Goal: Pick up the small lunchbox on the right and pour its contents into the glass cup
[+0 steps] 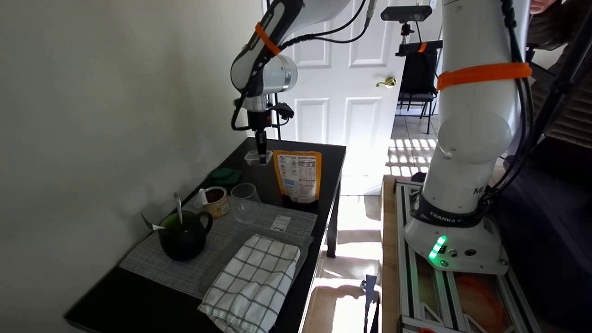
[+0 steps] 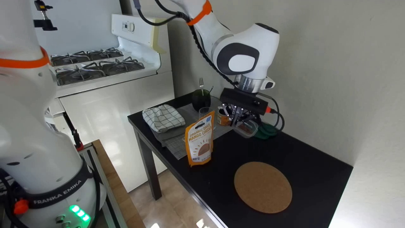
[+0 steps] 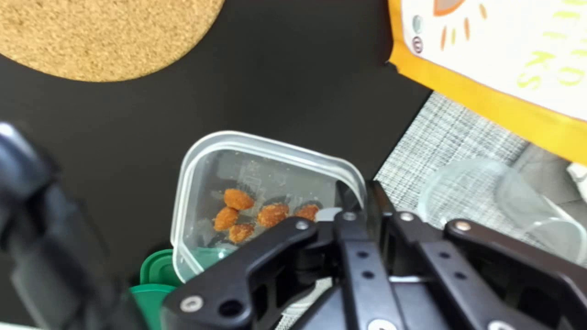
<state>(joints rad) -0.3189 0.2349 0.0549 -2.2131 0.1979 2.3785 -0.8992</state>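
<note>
Is a black table (image 2: 303, 164), rectangular, raised on dark legs (image 2: 148, 164). Catches bright light along one long edge. Carries a grey woven placemat (image 1: 150, 261), laid across most of the width. Just beside that placemat, holds an upright orange-edged pouch (image 2: 200, 142) with white printed panels, near the bright edge. Close to the opposite long edge, bears a green lid-like piece (image 1: 222, 175). Apart from all these, supports a round cork mat (image 2: 263, 187), lying flat.
</note>
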